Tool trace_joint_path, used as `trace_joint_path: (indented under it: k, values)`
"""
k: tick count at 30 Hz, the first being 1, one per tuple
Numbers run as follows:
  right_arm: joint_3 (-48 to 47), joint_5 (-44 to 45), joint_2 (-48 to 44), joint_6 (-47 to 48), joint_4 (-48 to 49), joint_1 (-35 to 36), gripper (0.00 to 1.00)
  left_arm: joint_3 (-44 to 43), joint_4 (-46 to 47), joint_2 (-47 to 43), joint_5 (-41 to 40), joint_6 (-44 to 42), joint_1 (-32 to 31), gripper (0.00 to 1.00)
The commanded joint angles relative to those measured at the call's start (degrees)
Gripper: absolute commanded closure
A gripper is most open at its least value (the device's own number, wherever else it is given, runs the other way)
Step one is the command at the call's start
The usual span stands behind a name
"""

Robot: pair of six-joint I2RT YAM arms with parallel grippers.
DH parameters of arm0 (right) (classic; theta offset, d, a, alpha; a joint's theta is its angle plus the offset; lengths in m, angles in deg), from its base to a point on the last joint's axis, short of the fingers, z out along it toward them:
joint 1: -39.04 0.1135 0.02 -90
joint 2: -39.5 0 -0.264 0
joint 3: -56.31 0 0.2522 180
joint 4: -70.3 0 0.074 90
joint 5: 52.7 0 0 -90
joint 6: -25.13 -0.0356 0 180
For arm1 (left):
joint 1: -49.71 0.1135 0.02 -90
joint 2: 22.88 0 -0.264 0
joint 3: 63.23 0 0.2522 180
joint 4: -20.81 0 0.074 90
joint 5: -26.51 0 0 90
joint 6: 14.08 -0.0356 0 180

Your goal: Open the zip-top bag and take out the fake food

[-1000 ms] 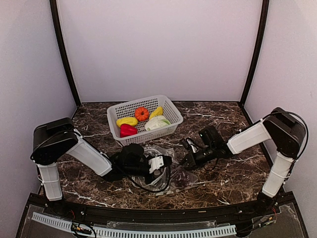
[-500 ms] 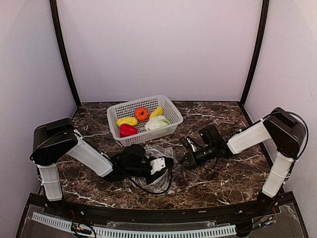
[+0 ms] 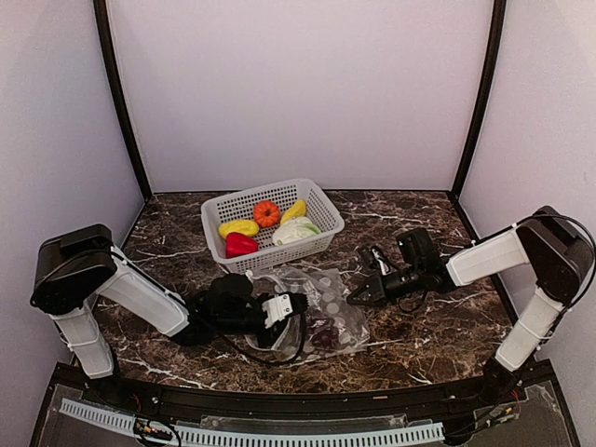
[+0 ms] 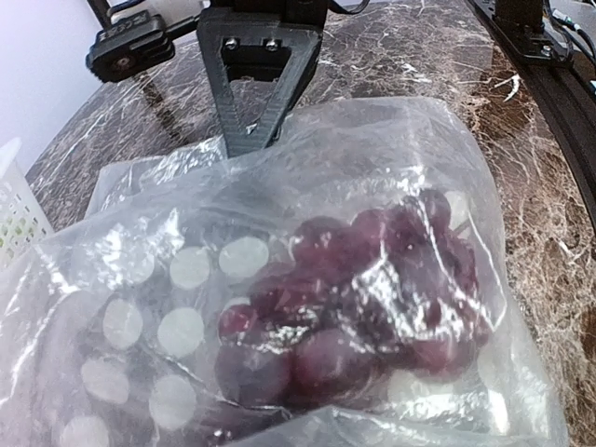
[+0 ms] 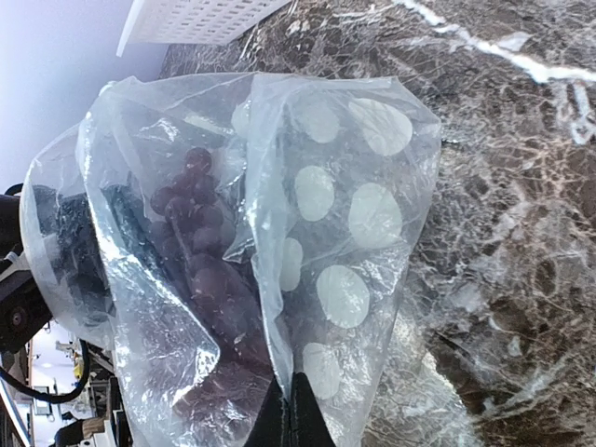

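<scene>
Because film of the clear, white-dotted plastic zip-top bag (image 3: 331, 300) covers its fingers, I cannot tell whether the left end effector (image 3: 291, 306) is apart or together. The bag lies crumpled on the dark marbled tabletop (image 3: 438, 331), light, limp, slippery, with dark purple plastic toy grapes (image 4: 363, 298) weighting it. The right end effector (image 5: 289, 410) is clamped on its thin wall; the stiffer mouth edge likely grips better.

Left arm (image 3: 140, 298) at lower left and right arm (image 3: 489, 256) at right, white tube links between bulky black joint housings, thin black cables (image 3: 549, 219) looping at elbow and wrists, white block behind left gripper (image 3: 300, 303), right gripper (image 4: 246, 142) black, tapered, two silver screws (image 4: 230, 43)
</scene>
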Motion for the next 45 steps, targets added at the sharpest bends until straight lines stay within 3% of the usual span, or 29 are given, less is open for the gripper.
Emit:
trace_joint_path:
  k: [1, 10, 18, 30, 33, 45]
  values:
    - [2.14, 0.66, -2.84, 0.57, -0.19, -2.11, 1.0, 3.27, 0.58, -5.21, -3.8, 2.21, 0.12, 0.94]
    - [5.76, 2.04, -5.04, 1.55, -0.84, -5.33, 1.0, 7.72, -0.9, -13.8, -5.94, 4.11, 0.12, 0.98]
    - [7.55, 2.85, -7.03, 3.03, -2.41, -7.1, 1.0, 10.4, -2.35, -19.79, -12.68, 4.24, 0.12, 0.99]
    - [7.78, 3.47, -7.53, 5.18, -4.32, -8.01, 1.0, 8.59, -5.69, -30.53, -17.35, 6.18, 0.39, 0.99]
    - [7.68, 3.53, -7.16, 5.52, -4.44, -8.13, 1.0, 6.12, -10.22, -32.23, -19.04, 4.86, 0.91, 0.99]
    - [8.18, 3.01, -7.02, 6.5, -4.35, -9.35, 1.0, -0.22, -20.04, -35.99, -23.71, 3.95, 9.95, 0.99]
